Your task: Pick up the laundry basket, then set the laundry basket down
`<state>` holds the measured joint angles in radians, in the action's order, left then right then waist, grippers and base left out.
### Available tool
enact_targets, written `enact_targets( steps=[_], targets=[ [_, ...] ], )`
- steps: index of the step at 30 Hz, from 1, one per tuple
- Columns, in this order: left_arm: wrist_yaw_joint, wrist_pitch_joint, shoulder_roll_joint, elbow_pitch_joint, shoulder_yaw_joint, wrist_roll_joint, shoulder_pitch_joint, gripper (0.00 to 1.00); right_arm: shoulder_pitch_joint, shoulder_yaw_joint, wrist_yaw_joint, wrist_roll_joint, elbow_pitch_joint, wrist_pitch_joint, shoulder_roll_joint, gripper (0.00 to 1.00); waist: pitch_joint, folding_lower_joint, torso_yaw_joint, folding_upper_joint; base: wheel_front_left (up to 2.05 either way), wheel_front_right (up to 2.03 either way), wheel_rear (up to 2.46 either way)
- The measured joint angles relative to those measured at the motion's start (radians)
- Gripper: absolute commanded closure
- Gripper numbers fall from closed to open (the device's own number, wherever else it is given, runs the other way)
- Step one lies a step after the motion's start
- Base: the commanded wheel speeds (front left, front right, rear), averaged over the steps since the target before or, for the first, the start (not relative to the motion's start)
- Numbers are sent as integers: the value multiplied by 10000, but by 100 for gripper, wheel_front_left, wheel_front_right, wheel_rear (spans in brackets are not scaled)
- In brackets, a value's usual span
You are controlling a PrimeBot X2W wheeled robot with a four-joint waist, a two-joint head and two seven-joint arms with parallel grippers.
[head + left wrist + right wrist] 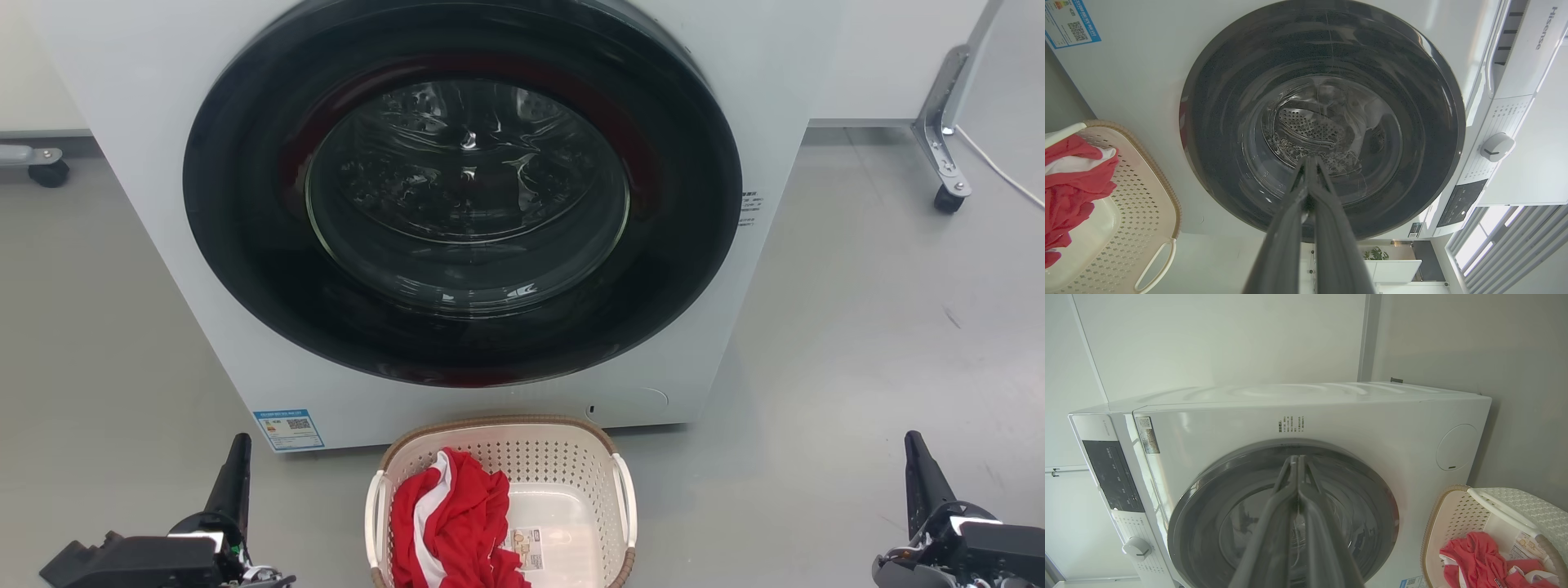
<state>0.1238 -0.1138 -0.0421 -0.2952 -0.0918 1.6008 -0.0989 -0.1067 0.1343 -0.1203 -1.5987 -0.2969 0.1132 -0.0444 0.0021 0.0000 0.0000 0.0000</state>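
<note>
Well, nothing of the job is done yet, as far as I can see. The washing machine [122, 245] looms across the top and middle of the head view, its round dark door [465, 188] shut, and the grey floor [857, 327] runs off to either side. At the bottom centre of that view the laundry basket [539, 461] sits on the floor just in front of the machine. A red and white garment [449, 523] is heaped in its left half, and a small label [526, 545] shows on the bare bottom.

The left gripper [239, 447] stands at the lower left and the right gripper [914, 449] at the lower right, each well apart from the basket's white side handles [627, 506]. In both wrist views the two dark fingers lie pressed together with nothing between them, pointing toward the door.

So I reckon all of it is left to do: reaching the handles, taking hold, lifting, and setting the basket down.
</note>
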Motion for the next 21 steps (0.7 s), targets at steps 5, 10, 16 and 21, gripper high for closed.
enact_targets(
  steps=[5, 10, 16, 21],
  targets=[
    [0, 0, 0, 0, 0, 0, 0, 100, 0, 0, 0, 0, 2, 0, 0, 100, 0, 0, 0, 0, 0, 0, 0],
    [-17, 0, 69, -336, 36, -2, 263, 0, 232, -31, 17, 2, -345, -4, 98, 0, 1, 0, 0, 1, 0, 0, 0],
    [-19, 35, 81, -343, 98, -2, 294, 0, 296, -86, 17, 71, -328, -107, 128, 0, 5, 0, -1, 0, 0, 0, 0],
    [-19, 148, 77, -297, 161, -44, 276, 0, 291, -140, 17, 171, -313, -282, 128, 0, 8, 0, -6, 0, 0, 0, 0]
  ],
)
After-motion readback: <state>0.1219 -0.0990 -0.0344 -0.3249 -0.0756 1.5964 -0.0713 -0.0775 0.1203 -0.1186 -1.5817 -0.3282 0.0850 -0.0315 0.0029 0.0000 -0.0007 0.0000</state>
